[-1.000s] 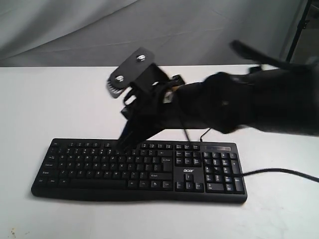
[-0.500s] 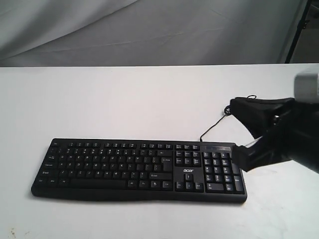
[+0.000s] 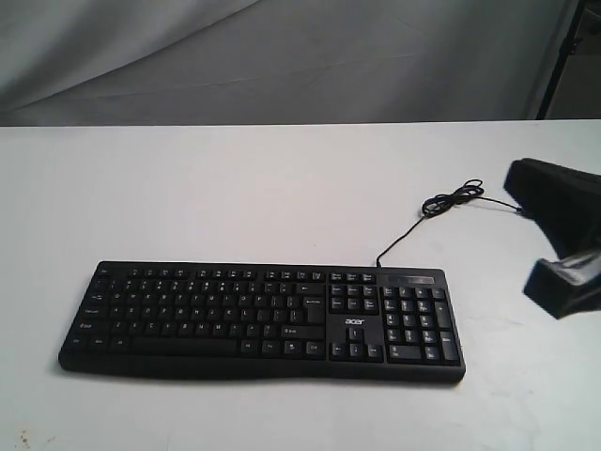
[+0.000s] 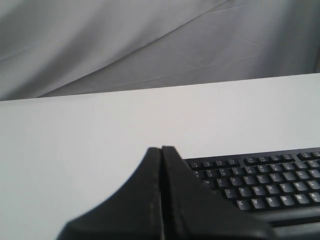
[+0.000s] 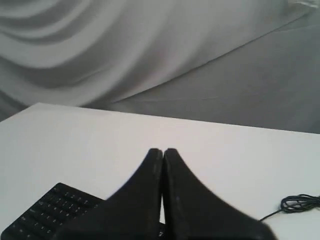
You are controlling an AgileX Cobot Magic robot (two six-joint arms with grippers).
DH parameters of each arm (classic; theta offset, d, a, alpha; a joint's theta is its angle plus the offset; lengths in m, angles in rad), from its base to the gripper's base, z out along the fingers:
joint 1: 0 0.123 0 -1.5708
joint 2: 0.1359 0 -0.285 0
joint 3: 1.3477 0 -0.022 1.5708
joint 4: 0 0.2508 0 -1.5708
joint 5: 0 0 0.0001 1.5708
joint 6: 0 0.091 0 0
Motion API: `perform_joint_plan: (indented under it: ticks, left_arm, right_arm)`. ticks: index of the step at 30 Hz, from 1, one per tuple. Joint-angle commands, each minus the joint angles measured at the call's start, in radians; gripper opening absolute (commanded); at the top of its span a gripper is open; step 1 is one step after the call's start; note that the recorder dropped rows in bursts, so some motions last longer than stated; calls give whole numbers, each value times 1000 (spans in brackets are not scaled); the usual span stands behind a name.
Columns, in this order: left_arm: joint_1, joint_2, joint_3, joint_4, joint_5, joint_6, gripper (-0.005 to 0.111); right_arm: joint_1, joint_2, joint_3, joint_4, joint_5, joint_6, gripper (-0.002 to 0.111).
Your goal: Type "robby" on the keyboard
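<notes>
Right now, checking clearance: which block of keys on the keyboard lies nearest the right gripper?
The number pad, at the keyboard's right end in the exterior view; the letter keys and arrow cluster lie farther from the right gripper.

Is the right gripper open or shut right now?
Shut. The right gripper shows both black fingers pressed together in its wrist view, with nothing between them.

White table (image 3: 282, 188), creased grey cloth backdrop (image 3: 282, 56)
</notes>
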State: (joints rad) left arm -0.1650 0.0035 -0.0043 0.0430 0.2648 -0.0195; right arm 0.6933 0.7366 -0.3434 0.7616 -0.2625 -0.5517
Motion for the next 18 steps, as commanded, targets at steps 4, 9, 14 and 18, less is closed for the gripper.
perform_joint_plan:
  ticks: [4, 9, 14, 18]
  left_arm:
    - [-6, -3, 4, 5, -7, -3, 0]
    - [-6, -3, 4, 5, -7, -3, 0]
    - [-6, -3, 4, 5, -7, -3, 0]
    - [-6, -3, 4, 5, -7, -3, 0]
  right_arm:
    - [-280, -184, 88, 1, 196, -5, 0]
    - [-498, -293, 85, 1, 382, -5, 0]
    - [-508, -290, 85, -19, 364, -5, 0]
    - [-508, -291, 151, -249, 308, 119, 0]
